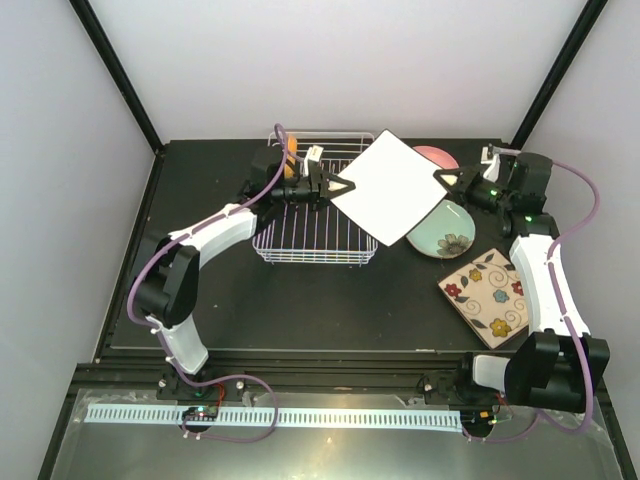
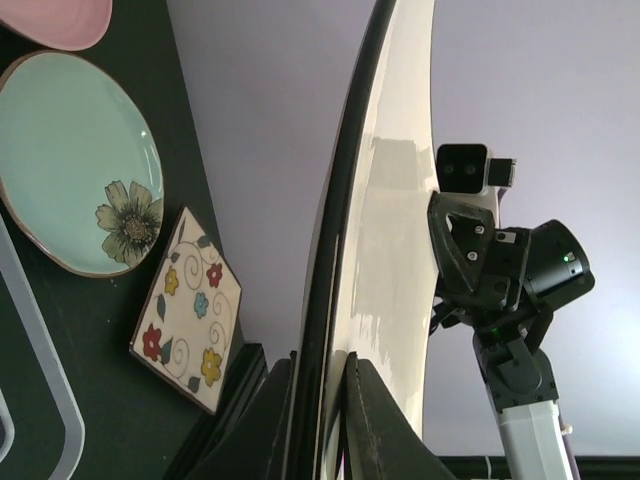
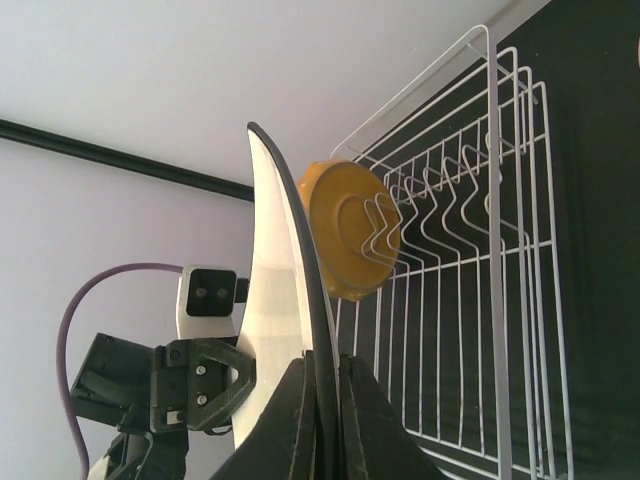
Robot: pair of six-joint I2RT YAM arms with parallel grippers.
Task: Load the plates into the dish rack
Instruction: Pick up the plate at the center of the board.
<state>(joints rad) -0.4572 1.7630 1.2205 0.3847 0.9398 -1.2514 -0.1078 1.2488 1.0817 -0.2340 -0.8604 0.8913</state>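
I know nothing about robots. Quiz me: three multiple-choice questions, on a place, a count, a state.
1. Where is the orange plate? A standing in the dish rack; B lying beside it; C in a gripper.
2. How many plates lie on the table beside the rack? A one; B three; C five.
3. The white square plate is: A lying flat; B held by one gripper; C held by both.
Answers: A, it stands upright there; B, pink plate, green plate, floral plate; C, left gripper and right gripper pinch opposite corners.
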